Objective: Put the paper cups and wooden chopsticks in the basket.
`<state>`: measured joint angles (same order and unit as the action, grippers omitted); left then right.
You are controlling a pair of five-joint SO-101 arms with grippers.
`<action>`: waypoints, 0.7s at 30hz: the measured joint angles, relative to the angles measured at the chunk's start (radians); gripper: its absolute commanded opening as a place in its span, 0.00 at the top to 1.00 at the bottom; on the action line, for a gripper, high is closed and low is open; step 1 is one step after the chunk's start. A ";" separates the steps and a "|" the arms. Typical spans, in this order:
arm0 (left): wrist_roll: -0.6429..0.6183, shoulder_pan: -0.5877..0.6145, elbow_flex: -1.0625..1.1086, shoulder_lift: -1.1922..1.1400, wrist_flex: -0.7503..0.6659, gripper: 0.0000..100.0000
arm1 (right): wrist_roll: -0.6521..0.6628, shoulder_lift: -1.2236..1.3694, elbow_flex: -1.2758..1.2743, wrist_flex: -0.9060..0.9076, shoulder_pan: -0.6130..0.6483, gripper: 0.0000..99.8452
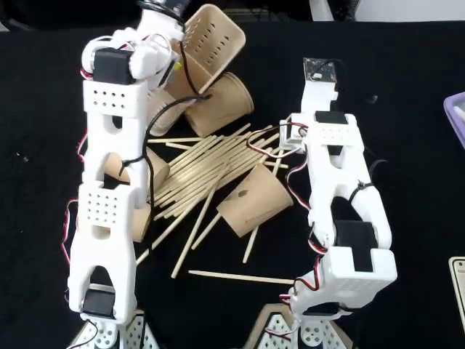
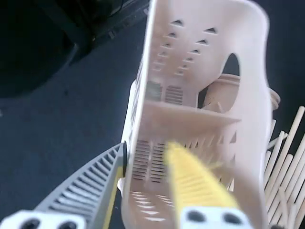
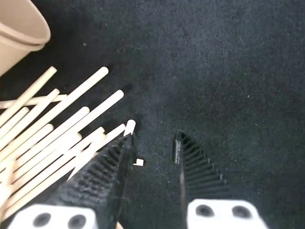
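High view overhead; wrist views close, sharing chopsticks (image 3: 57, 143).

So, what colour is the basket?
The basket is pale beige, with slotted walls; clearest in the left wrist view.

Black cloth-covered table (image 1: 407, 65). On it: loose heap of pale wooden chopsticks (image 1: 211, 171) mid-table, one stray stick (image 1: 240, 276) apart at the near side. Brown paper cup (image 1: 254, 200) on its side touching the heap, second cup (image 1: 218, 105) at the far end. Purple-rimmed object (image 1: 455, 116) at the right edge.

There was one basket (image 1: 218, 36). Four paper cups (image 1: 221, 102) showed, two of them partly hidden under the left arm (image 1: 109, 182). The wooden chopsticks (image 1: 211, 171) numbered well over a dozen, too overlapped to count exactly.
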<state>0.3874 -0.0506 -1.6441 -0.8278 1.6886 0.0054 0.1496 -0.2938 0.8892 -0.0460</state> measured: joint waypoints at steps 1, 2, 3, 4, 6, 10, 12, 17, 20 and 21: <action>-0.037 0.011 0.000 0.000 -0.002 0.77 | 0.000 0.000 0.000 0.000 0.000 0.86; -0.071 0.021 0.000 0.003 -0.002 0.77 | 0.000 0.000 0.000 0.000 0.000 0.86; -0.092 0.034 0.000 0.012 -0.002 0.77 | 0.000 0.000 0.000 0.000 0.000 0.86; -0.109 0.046 0.000 0.021 -0.002 0.76 | 0.000 0.000 0.000 0.000 0.000 0.86; -0.143 0.071 0.000 0.043 0.005 0.76 | 0.000 0.000 0.000 0.000 0.000 0.86; -0.275 0.127 0.000 0.068 0.051 0.76 | 0.000 0.000 0.000 0.000 0.000 0.86; -0.338 0.147 0.000 0.068 0.064 0.76 | 0.000 0.000 0.000 0.000 0.000 0.86; -0.471 0.180 0.058 0.081 0.066 0.76 | 0.000 0.000 0.000 0.000 0.000 0.86; -0.525 0.181 0.107 0.100 0.064 0.76 | 0.000 0.000 0.000 0.000 0.000 0.86; -0.546 0.181 0.120 0.104 0.064 0.76 | 0.000 0.000 0.000 0.000 0.000 0.86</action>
<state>-0.1588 0.1304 -1.5244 -0.7234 1.7530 0.0054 0.1496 -0.2938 0.8892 -0.0460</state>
